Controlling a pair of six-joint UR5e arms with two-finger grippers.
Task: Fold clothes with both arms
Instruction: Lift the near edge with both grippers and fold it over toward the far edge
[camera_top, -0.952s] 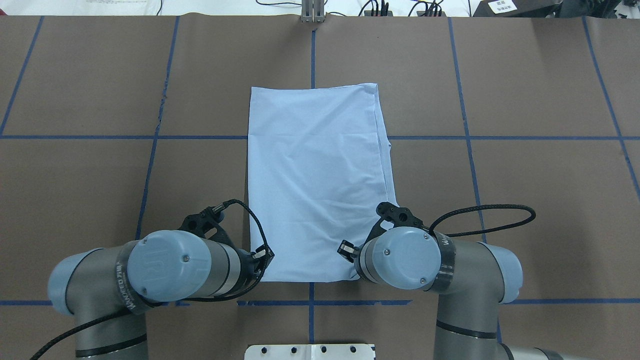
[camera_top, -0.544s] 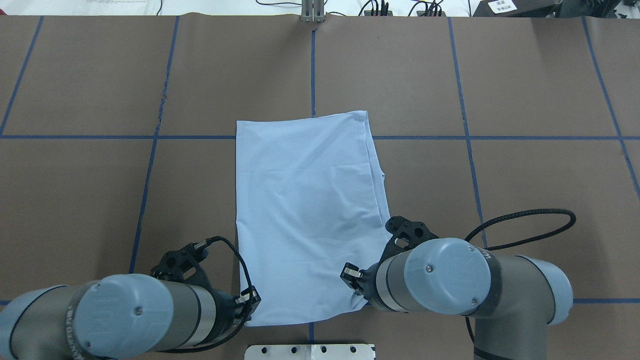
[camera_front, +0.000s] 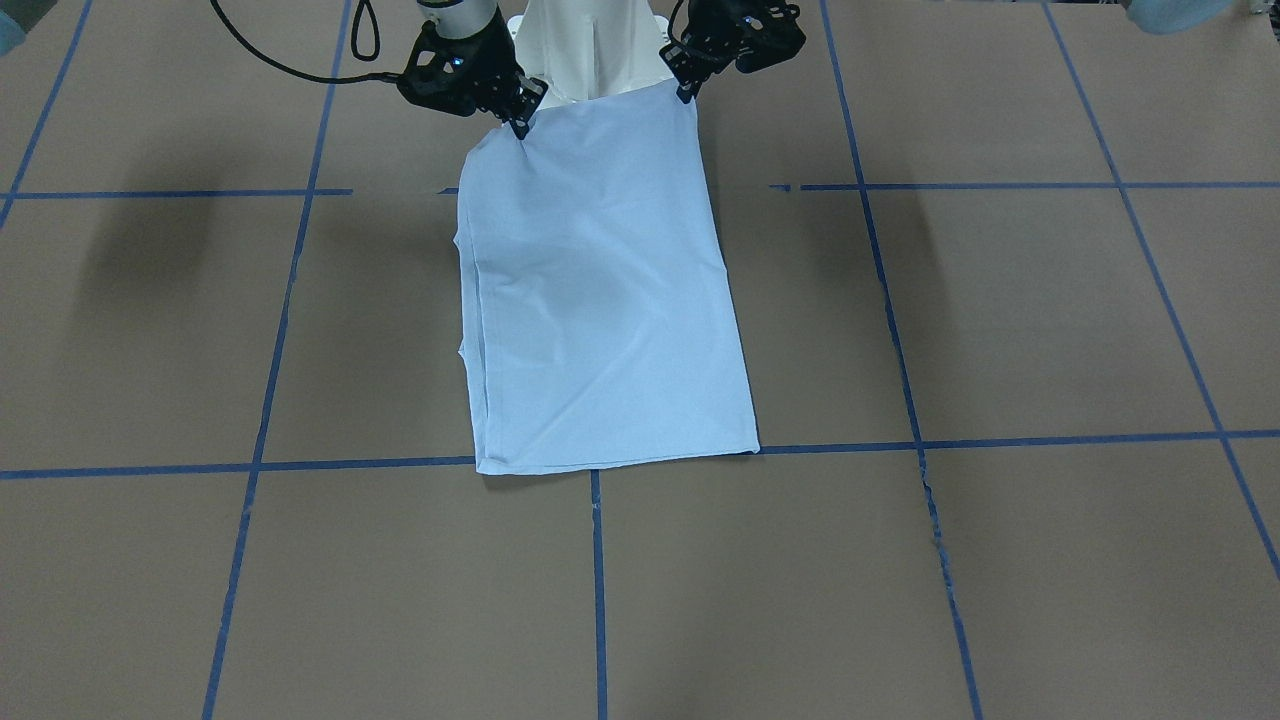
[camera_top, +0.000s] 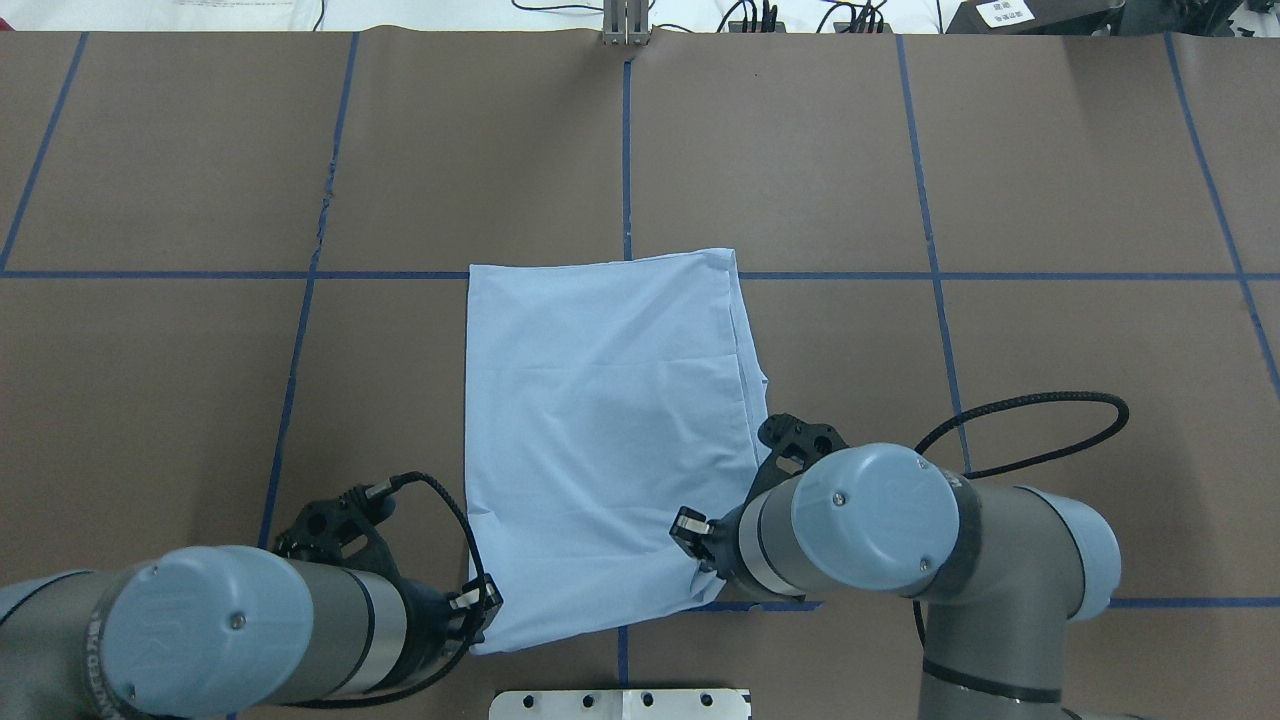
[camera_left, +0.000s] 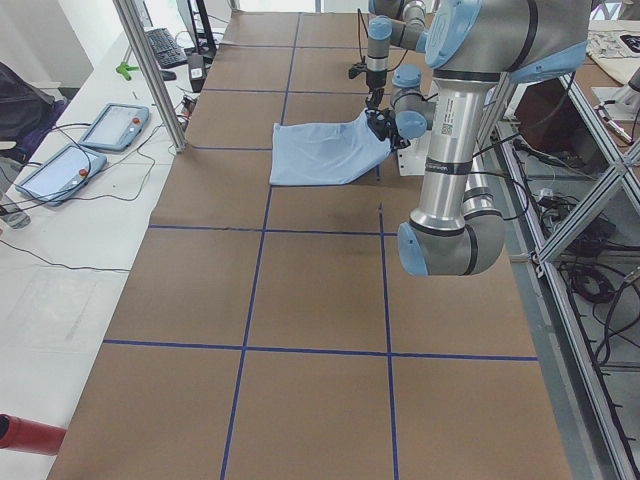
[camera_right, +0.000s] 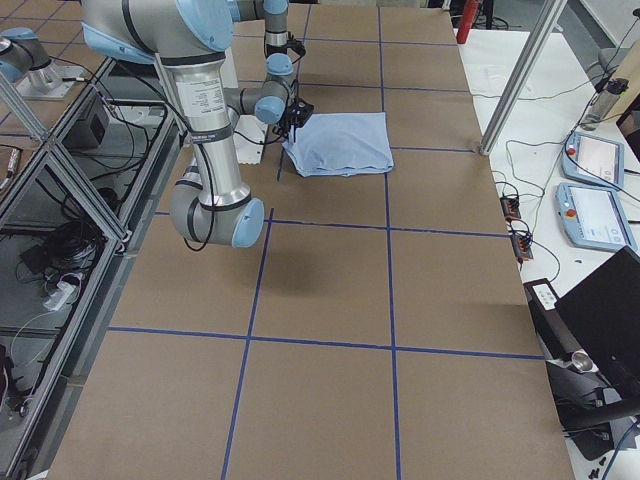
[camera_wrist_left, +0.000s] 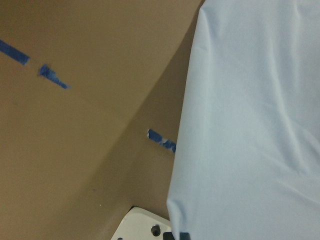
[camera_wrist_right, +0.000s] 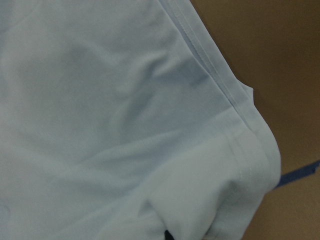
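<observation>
Dragged toward us over the last second, the light blue folded T-shirt (camera_top: 600, 420) now lies with its far edge along the crosswise blue tape line (camera_top: 300, 274), no longer well beyond it. At the near edge our left black two-finger gripper (camera_top: 478, 605) is clamped on the left corner and our right black two-finger gripper (camera_top: 692, 530) on the right corner, both corners lifted off the brown paper-covered table (camera_top: 200, 150). Our left one sits nearer, so the held hem slants. From both, the cloth's long axis runs straight away, so we judge the fold must travel toward the far edge.
</observation>
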